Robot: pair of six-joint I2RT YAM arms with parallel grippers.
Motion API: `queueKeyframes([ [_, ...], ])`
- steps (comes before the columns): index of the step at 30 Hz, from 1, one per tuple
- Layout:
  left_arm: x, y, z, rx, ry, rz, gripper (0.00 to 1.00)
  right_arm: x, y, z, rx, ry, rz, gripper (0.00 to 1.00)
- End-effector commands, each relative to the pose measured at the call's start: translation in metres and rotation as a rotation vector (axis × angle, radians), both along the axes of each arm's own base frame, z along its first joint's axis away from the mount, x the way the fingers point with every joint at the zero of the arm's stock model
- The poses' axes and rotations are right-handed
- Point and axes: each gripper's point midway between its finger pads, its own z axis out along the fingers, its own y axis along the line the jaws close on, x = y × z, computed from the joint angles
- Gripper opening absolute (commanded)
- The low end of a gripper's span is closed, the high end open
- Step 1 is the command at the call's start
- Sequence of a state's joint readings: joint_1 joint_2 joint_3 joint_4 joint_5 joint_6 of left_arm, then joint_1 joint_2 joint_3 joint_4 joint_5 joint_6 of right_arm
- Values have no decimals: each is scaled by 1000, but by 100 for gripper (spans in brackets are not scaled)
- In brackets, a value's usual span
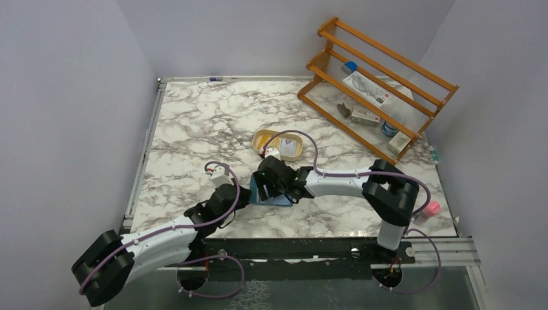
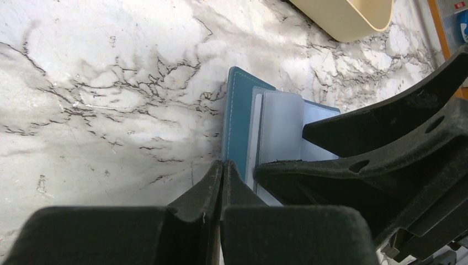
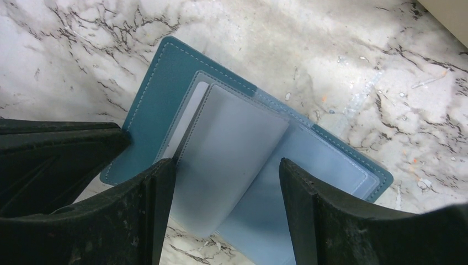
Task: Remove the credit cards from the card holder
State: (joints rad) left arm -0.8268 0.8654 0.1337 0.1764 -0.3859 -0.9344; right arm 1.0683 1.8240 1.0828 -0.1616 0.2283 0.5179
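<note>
Card holder point(image 3: 157, 102), teal, lying open on marble table point(image 1: 194, 116). Left gripper point(image 2: 222, 171): fingers closed together, tips at cover edge. Right gripper point(image 3: 226, 168): fingers spread wide, straddling pale inner sleeve point(image 3: 234, 141).

a: any writing you can read?
b: none. the card holder point(image 3: 160, 105), seen between the right claw's point(image 3: 226, 185) fingers, shows a plain teal cover and blank clear sleeves.
a: and farther out?
b: well beyond that claw, in the wooden rack point(image 1: 388, 48), a pale sheet point(image 1: 371, 87) and small boxes point(image 1: 365, 116) carry print, too small to make out. a red-and-white label point(image 2: 459, 5) up and right of the left claw point(image 2: 222, 168) is cut off at the edge.
</note>
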Motion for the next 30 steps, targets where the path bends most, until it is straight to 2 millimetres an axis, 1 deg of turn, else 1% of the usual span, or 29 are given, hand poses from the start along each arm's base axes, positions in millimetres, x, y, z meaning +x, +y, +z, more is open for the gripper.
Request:
queueKeyframes([
  [1, 3, 4, 4, -13, -25, 30, 0, -21, -61, -40, -231, 60, -40, 74],
  [6, 3, 5, 4, -9, -24, 33, 0, -21, -80, -43, -304, 44, -60, 74],
  [10, 3, 6, 3, -6, -23, 33, 0, -20, -101, -38, -372, 18, -104, 74],
  [13, 2, 6, 2, -4, -19, 33, 0, -17, -118, -27, -419, -11, -172, 75],
  [18, 2, 5, 2, 3, -17, 29, 0, -5, -140, -5, -498, -69, -304, 85],
  [21, 2, 6, 2, 7, -16, 28, 0, 4, -150, 13, -516, -103, -372, 87],
  [24, 2, 6, 0, 9, -13, 27, 0, 11, -148, 34, -468, -144, -408, 88],
  [26, 1, 6, -2, 7, -10, 26, 0, 16, -142, 49, -407, -172, -415, 88],
  [30, 0, 6, -7, 7, 0, 27, 0, 20, -115, 78, -208, -205, -346, 88],
])
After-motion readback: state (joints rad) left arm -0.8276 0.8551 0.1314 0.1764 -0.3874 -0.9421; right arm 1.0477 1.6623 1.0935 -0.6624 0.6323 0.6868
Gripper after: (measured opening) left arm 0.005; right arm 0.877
